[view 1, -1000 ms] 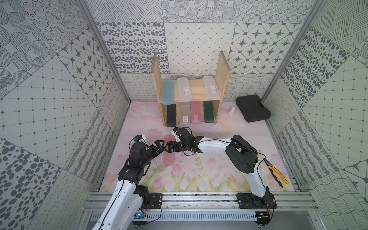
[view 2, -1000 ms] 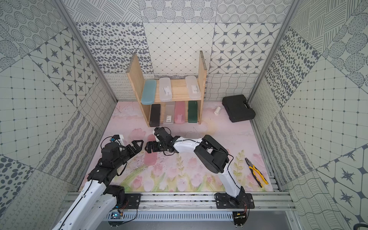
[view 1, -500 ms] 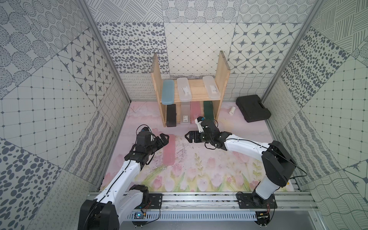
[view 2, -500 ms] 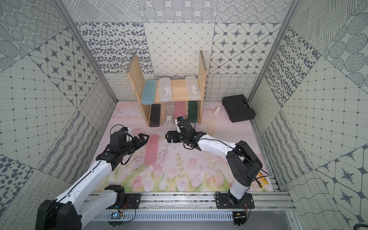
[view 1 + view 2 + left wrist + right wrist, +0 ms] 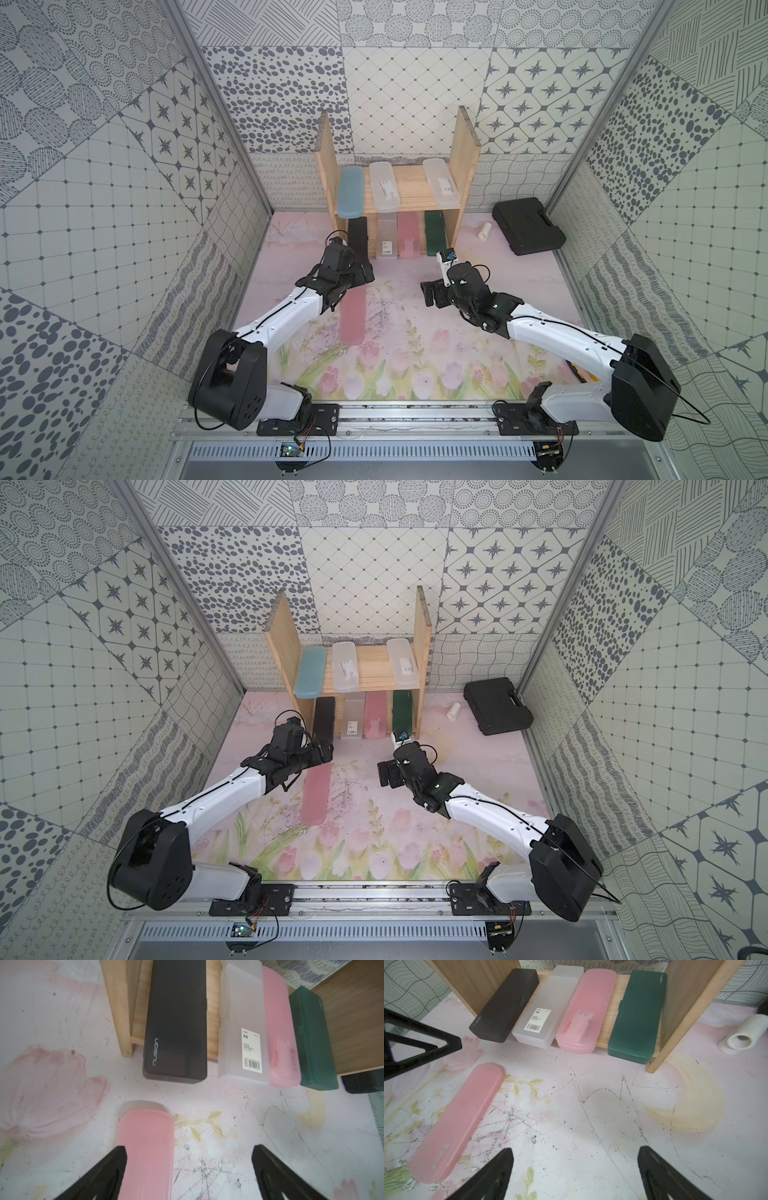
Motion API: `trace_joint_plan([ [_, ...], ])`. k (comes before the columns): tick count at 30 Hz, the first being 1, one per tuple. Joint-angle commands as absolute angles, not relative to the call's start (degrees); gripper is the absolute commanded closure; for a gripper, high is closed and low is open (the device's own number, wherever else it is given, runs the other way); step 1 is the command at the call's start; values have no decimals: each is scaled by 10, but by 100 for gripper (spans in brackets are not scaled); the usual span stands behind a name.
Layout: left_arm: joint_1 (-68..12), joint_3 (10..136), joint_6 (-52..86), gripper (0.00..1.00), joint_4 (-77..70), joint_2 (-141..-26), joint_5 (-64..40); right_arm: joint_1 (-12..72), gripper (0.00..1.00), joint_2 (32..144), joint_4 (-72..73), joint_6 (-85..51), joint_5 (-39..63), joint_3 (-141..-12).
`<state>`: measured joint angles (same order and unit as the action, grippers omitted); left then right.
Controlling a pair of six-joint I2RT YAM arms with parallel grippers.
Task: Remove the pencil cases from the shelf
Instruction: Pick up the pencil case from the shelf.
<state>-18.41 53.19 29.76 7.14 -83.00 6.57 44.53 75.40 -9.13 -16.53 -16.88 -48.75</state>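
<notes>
Nearest: floral mat (image 5: 415, 353), scuffed, with one pink case (image 5: 352, 316) flat on it, lengthwise, off the shelf (image 5: 463, 153) and apart from it. Counted as done: one of eight.

Above that case's far end: left gripper (image 5: 188, 1151), jaws spread wide, nothing held; contact with the case not determinable. Alongside, over bare mat: right gripper (image 5: 575, 1153), likewise spread wide and empty, pointed at the lower board.

Lower board, left to right, all flat, front ends past the board's edge: black case (image 5: 176, 1022); labelled frosted case (image 5: 241, 1022), touching second pink case (image 5: 583, 1012); dark green case (image 5: 637, 1014), just beside the right panel.

Upper board: blue case (image 5: 351, 193) at the left end, overhanging the front edge; frosted case (image 5: 384, 191) just beside it; further frosted case (image 5: 441, 187) near the right panel.

Right of the shelf, not counted: white cylinder (image 5: 485, 230), black tool case (image 5: 528, 226).

Left to do, by this count: seven, four low and three high. Early stage, as judged.
</notes>
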Motion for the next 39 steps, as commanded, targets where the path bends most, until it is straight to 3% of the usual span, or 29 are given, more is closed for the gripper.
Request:
trace_joint_plan([
  [1, -197, 591, 220, 1, 88, -892, 171, 442, 2, 736, -83, -143, -196, -478],
  [17, -198, 704, 148, 3, 113, -1016, 207, 432, 2, 735, -85, -149, -173, -475],
  [39, -182, 745, 147, 22, 114, -1079, 202, 429, 2, 737, -85, -155, -160, -474],
])
